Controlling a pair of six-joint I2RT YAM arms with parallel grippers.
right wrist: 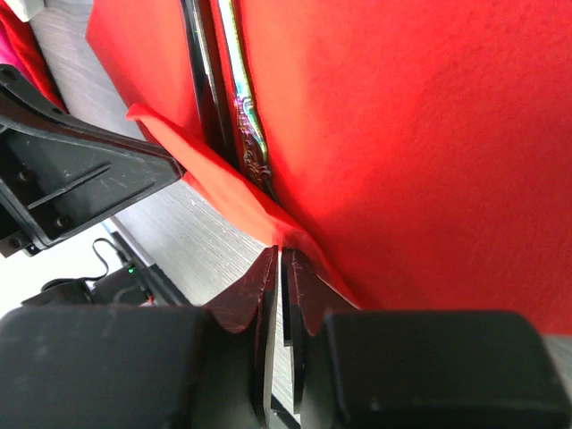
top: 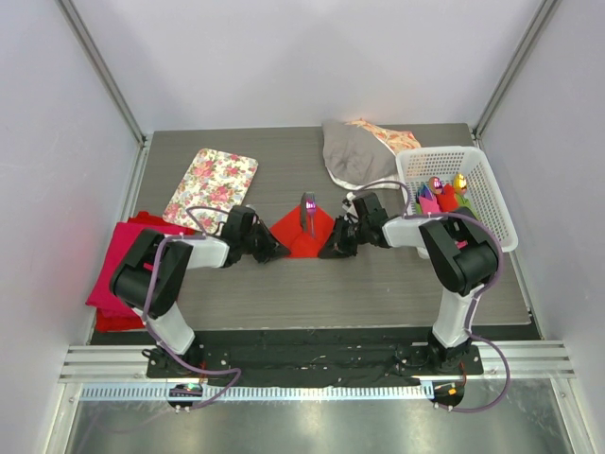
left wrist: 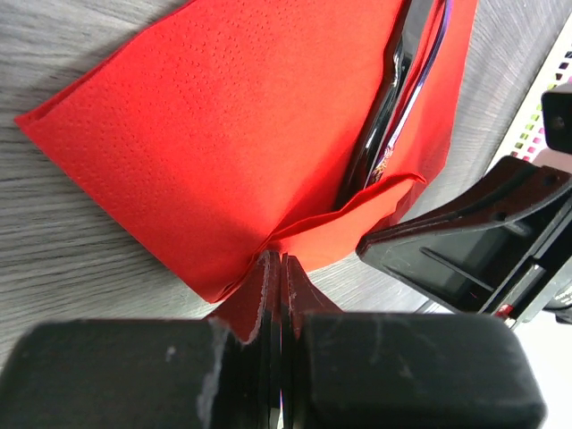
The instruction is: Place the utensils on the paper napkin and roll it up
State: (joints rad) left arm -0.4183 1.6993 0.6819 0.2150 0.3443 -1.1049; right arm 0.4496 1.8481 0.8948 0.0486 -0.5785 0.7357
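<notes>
From above, the paper napkin (top: 304,232), a thin red square, is seen mid-table with dark utensils (top: 308,210) laid on it, and bare woodgrain table (top: 378,284) nearer. In the left wrist view, its dimpled folded edge is pinched by the left gripper (left wrist: 279,268). In the right wrist view, that lifted edge is nipped by the right gripper (right wrist: 281,264).

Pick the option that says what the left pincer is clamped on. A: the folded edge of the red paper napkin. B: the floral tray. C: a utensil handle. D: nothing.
A: the left wrist view shows the left pincer shut on the folded edge of the thin bright red paper napkin, apart from the dark shiny utensils.
</notes>
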